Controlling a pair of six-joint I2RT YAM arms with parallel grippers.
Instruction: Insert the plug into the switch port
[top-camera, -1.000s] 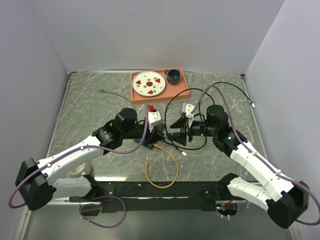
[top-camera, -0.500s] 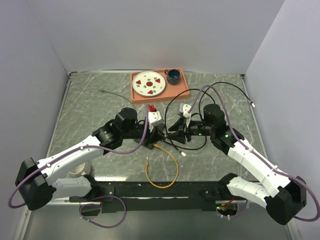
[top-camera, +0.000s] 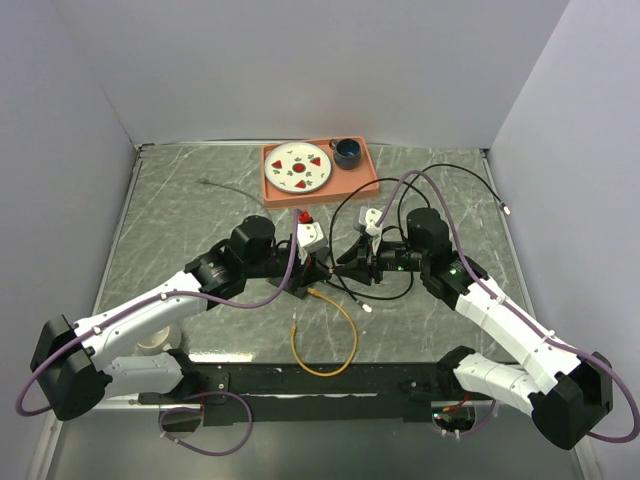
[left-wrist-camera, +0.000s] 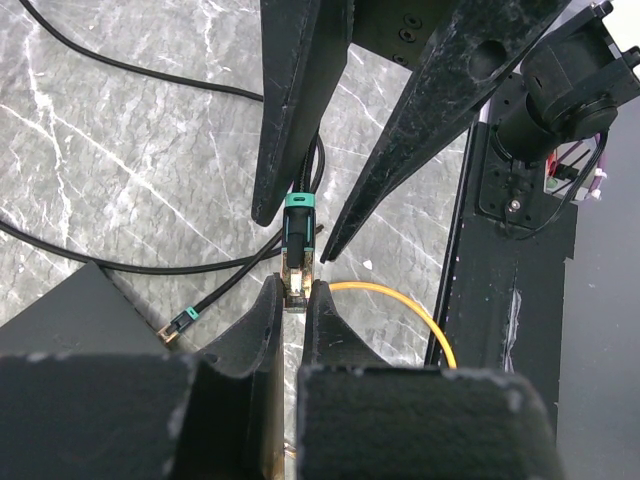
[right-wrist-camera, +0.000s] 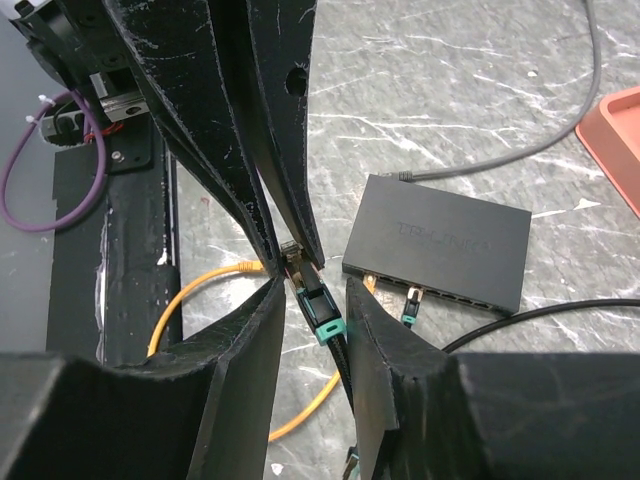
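The plug, a clear connector with a teal boot on a black cable, hangs above the table. My left gripper is shut on the connector tip. My right gripper faces it from the other side. Its jaws straddle the plug's teal boot, still open, with a gap on the front side. In the top view both grippers meet at mid-table. The flat black switch lies beneath the left one. The switch port row runs along its near edge, and two other plugs sit in it.
A yellow cable loops on the table near the front rail. Black cables curl behind and around the right arm. An orange tray with a plate and a mug stands at the back. A grey cable lies back left.
My right gripper has stayed at the plug and its jaws have narrowed around the teal boot. The left gripper has held still with the plug.
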